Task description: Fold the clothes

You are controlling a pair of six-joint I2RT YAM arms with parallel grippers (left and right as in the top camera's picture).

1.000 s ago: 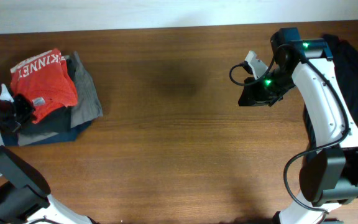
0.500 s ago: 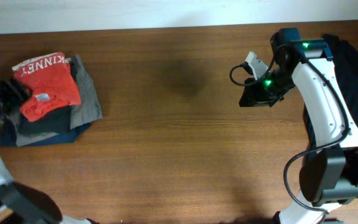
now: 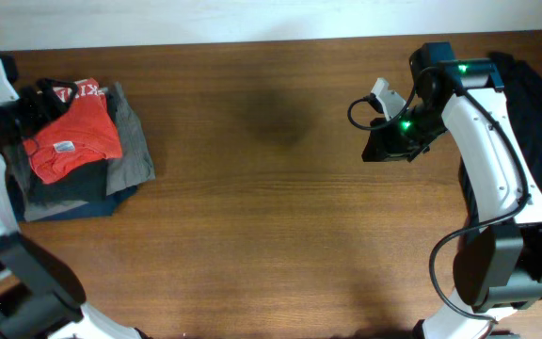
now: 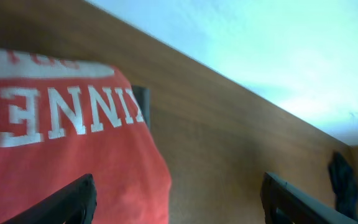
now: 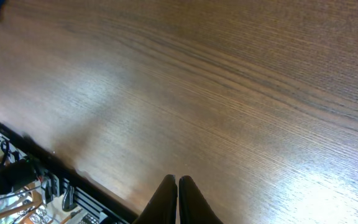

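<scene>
The clothes lie in a folded pile at the far left. On top is an orange-red T-shirt [image 3: 75, 143] with white lettering, over a grey garment [image 3: 133, 151] and a dark blue one [image 3: 73, 205]. My left gripper [image 3: 34, 99] hovers at the pile's back left corner, open and holding nothing. In the left wrist view the orange-red T-shirt [image 4: 73, 143] fills the lower left, and the left gripper [image 4: 179, 202] has its fingers spread wide above it. Over bare wood at the right, my right gripper [image 3: 384, 146] is shut and empty. The right wrist view shows the right gripper [image 5: 178, 199] with its fingertips pressed together.
A black garment [image 3: 534, 89] lies at the far right, partly under the right arm. The table's back edge [image 3: 252, 42] meets a pale wall just behind the pile. Brown tabletop [image 3: 271, 217] stretches between the two arms.
My left gripper has opened, let go of the orange-red T-shirt and moved toward the back edge. The shirt now rests on the pile. The right arm has not moved.
</scene>
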